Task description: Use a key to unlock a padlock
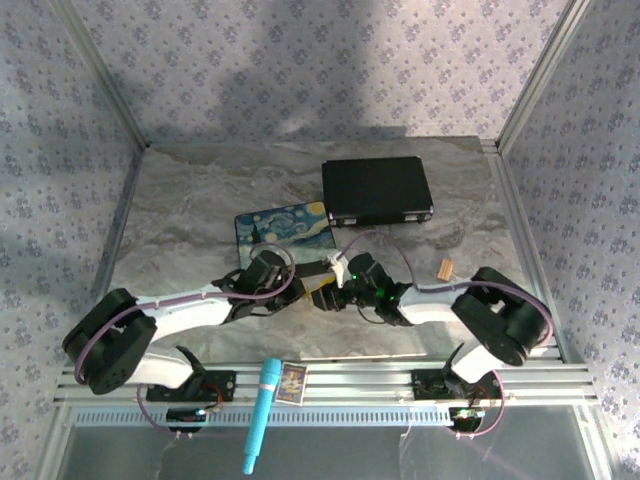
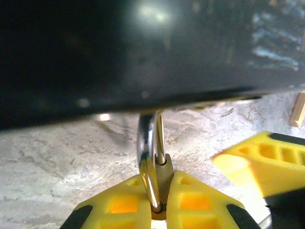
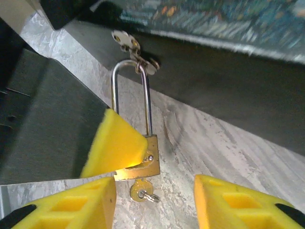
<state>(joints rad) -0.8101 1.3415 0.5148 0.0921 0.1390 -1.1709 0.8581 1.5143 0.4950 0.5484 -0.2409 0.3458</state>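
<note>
My left pincer point(image 2: 159, 186) is clamped on the padlock point(image 3: 151, 155), its shackle point(image 3: 114, 86) apparently still shut through the box clasp point(image 3: 126, 40) ahead; the key point(image 3: 141, 192) sits in it between my right pincer's point(image 3: 155, 185) parted fingers point(image 3: 228, 200), so turning remains.

We see even light and a broad shadow on the back wall point(image 1: 300, 100). The left wrist view is blurred, with glare on the dark box point(image 2: 147, 14).

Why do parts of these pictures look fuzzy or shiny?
Left wrist view: the box, very close, blurs, with a glare spot; the padlock is soft. Right wrist view: the key is sharp, the near fingers soft. Top view: shadows on the back wall.
</note>
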